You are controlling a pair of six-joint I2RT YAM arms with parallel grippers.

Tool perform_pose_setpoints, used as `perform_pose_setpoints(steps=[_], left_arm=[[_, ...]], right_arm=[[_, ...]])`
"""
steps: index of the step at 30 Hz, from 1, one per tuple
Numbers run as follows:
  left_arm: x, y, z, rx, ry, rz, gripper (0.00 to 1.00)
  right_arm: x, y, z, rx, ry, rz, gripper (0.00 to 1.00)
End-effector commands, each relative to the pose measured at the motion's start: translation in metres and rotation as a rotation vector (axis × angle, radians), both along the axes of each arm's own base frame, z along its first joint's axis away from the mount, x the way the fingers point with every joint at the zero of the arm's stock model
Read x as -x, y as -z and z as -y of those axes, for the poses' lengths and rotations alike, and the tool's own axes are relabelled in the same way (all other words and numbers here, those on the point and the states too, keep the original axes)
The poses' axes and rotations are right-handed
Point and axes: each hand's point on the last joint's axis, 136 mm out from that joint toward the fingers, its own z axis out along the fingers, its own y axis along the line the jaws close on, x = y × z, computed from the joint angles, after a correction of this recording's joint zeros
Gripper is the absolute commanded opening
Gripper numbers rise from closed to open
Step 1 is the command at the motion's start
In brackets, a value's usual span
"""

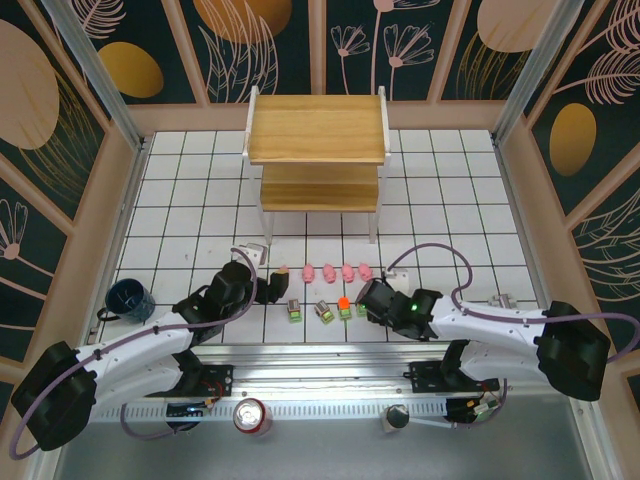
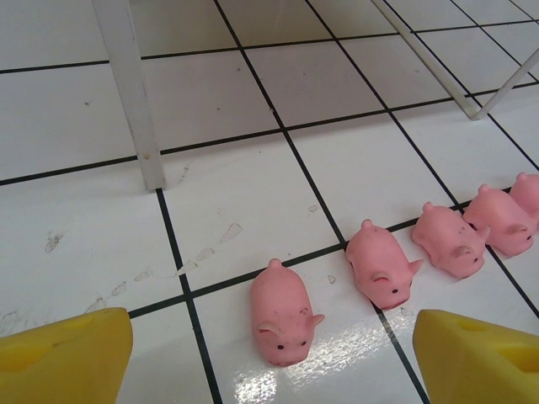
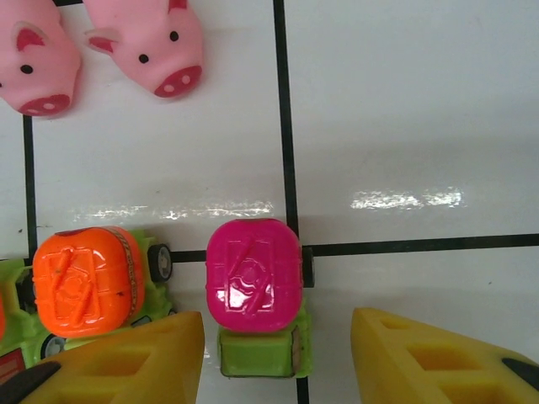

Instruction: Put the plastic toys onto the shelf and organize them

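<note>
While the right fingers (image 3: 126, 362) sit spread around the magenta-topped toy (image 3: 253, 278), the left fingers (image 2: 63, 358) gape just short of a pig (image 2: 282, 313).

Top external: high and behind the arm bases, tilted down and forward; wide and distant, takes in the whole tiled surface (image 1: 450, 190) out to the shelf (image 1: 317, 130) at the far end; left wrist: low, near the surface, facing obliquely toward the shelf legs (image 2: 126, 93), pink pigs (image 2: 285, 313) close ahead, own jaws at the bottom corners; right wrist: almost straight down, very close, over the magenta-topped piece (image 3: 254, 276); two pig heads (image 3: 147, 42) at its top edge, probably the row's right end; pig row shared by all three views.
</note>
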Motion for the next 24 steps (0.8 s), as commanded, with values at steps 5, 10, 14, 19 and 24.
perform_pose_setpoints(steps=[5, 10, 14, 19, 24], left_arm=[[-0.004, -0.012, 0.005, 0.015, 0.007, 0.037, 0.86], [-0.005, -0.012, 0.004, 0.017, 0.003, 0.039, 0.86], [-0.005, -0.012, 0.005, 0.016, 0.005, 0.038, 0.86], [-0.005, -0.011, 0.006, 0.014, 0.008, 0.033, 0.85], [-0.005, -0.011, 0.006, 0.016, 0.008, 0.036, 0.85]], right_arm=[[0.001, 0.010, 0.000, 0.019, 0.014, -0.006, 0.50], [0.002, 0.016, 0.005, 0.057, 0.029, -0.015, 0.48], [0.002, 0.017, 0.007, 0.061, 0.037, -0.010, 0.47], [0.001, 0.018, 0.010, 0.078, 0.046, -0.001, 0.42], [-0.001, 0.019, 0.010, 0.100, 0.035, 0.006, 0.41]])
